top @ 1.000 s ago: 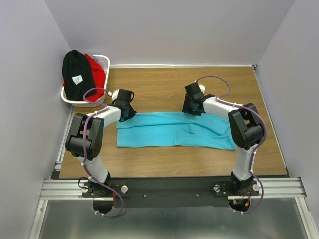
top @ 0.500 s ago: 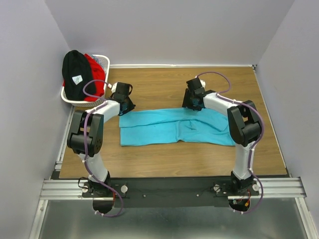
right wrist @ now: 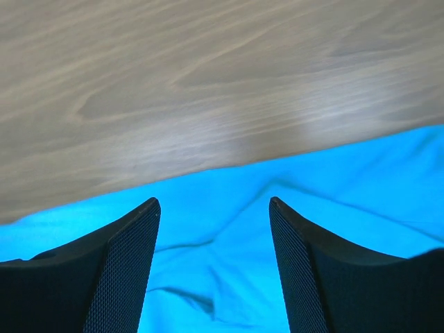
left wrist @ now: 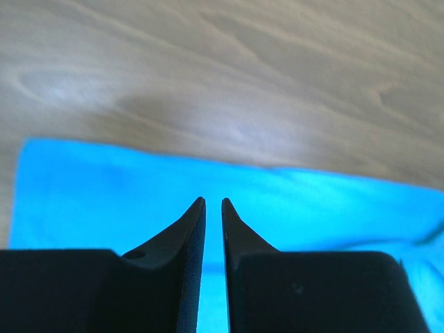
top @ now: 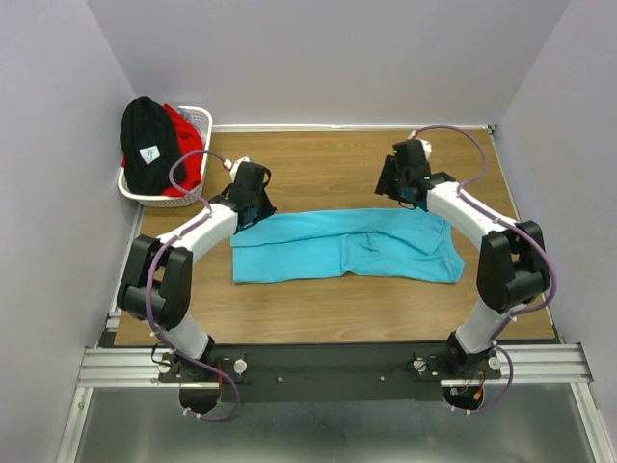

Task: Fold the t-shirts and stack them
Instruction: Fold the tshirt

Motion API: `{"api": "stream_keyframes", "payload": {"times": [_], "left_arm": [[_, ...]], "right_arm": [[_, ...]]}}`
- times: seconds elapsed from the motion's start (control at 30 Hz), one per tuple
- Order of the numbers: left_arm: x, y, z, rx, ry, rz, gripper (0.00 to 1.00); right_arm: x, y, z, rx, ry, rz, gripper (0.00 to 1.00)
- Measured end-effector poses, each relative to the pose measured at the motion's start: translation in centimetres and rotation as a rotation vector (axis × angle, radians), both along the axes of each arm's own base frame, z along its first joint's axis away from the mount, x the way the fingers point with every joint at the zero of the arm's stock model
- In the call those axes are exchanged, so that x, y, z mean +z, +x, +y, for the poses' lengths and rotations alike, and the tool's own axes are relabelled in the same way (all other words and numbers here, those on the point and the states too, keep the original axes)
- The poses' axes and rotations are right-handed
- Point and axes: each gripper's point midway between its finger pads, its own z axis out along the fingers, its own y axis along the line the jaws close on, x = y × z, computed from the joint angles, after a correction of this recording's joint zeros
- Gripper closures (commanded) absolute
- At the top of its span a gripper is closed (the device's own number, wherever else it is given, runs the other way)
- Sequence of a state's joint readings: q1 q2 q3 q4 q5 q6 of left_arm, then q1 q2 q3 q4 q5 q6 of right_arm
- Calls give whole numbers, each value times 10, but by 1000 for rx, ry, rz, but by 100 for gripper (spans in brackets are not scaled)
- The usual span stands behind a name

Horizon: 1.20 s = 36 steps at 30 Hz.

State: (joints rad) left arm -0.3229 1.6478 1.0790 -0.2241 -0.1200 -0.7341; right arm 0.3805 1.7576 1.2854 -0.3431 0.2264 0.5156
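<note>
Top view: the turquoise t-shirt point(top: 342, 247) lies flat, its far edge under the left gripper point(top: 247, 218) and the right gripper point(top: 410, 200). Left wrist: jaws a slit apart, clamping nothing, shirt just below. Right wrist: jaws wide apart, empty, shirt edge just ahead.

turquoise shirt point(top: 337, 249) lies flat; black shirt point(top: 147, 145), red shirt point(top: 186, 137) (heaped) apart.

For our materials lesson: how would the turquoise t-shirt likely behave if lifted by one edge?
The turquoise t-shirt probably droops limply: it lies thin and flat. Pushed, it would likely bunch, as wrinkles near its middle suggest.
</note>
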Motion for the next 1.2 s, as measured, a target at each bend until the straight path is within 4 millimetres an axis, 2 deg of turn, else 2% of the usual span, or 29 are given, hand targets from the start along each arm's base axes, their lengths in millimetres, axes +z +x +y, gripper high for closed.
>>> {"api": "stream_keyframes", "payload": {"times": [0.07,0.17,0.23,0.4,0.5,0.57,0.83,1.03,1.2], "left_arm": [[-3,-15,-11,-30,-5,10,78],[-15,-33,-19,-58,-2,42,78],[-25,-41,-18,-60,4,66,78],[-49,-70,-8,-15,-7,135,78],[-50,-82,-4,18,-26,147,78],[-47,-83,-2,42,-39,143,78],[-49,-83,4,102,-30,156,78],[-63,-83,11,127,-7,198,78],[-69,-81,19,148,10,212,84]], "right_arm": [[8,3,-25,-54,6,-17,30],[0,7,-58,-125,-3,2,32],[-8,7,-65,-137,-11,24,33],[-37,3,-59,-107,-31,91,42],[-52,1,-56,-93,-36,126,43],[-61,-1,-55,-86,-38,148,44],[-70,-2,-56,-76,-52,169,48],[-70,-2,-56,-75,-52,170,51],[-72,-4,-55,-73,-49,176,58]]}}
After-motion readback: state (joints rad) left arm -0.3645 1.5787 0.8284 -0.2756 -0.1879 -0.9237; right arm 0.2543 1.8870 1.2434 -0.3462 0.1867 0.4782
